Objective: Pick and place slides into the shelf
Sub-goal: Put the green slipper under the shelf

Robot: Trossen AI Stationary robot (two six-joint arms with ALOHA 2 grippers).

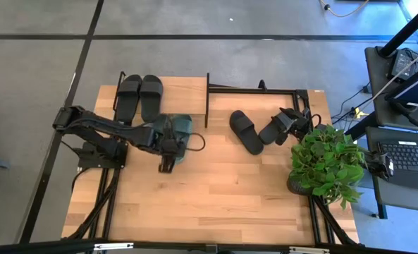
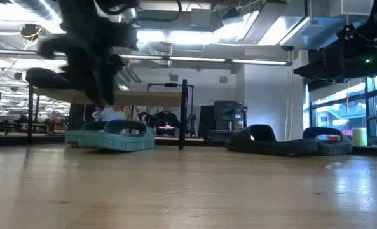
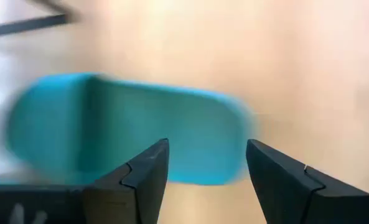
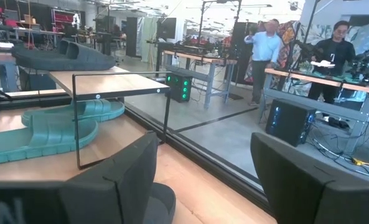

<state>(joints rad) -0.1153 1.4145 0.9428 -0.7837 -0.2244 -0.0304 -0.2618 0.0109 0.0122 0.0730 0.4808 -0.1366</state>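
**The Workshop Around My Table**

A grey concrete floor (image 1: 216, 49) is spreading out beyond my tabletop (image 1: 216, 197), with dark lines (image 1: 194, 37) crossing it. Overhead, long ceiling lights (image 2: 194, 60) are glowing among exposed ducts. Windows (image 2: 341, 105) are letting in daylight along one side. Workbenches (image 4: 321, 81) are lining the far space, and two people (image 4: 265, 46) are standing by them. A leafy plant (image 1: 326, 159) is sitting at my table's corner, and a keyboard (image 1: 409, 156) is resting on a desk just beyond it.

Green slide (image 3: 128, 130) motion-blurred in left wrist view; shelf's lower level (image 1: 163, 106) hidden beneath top board.
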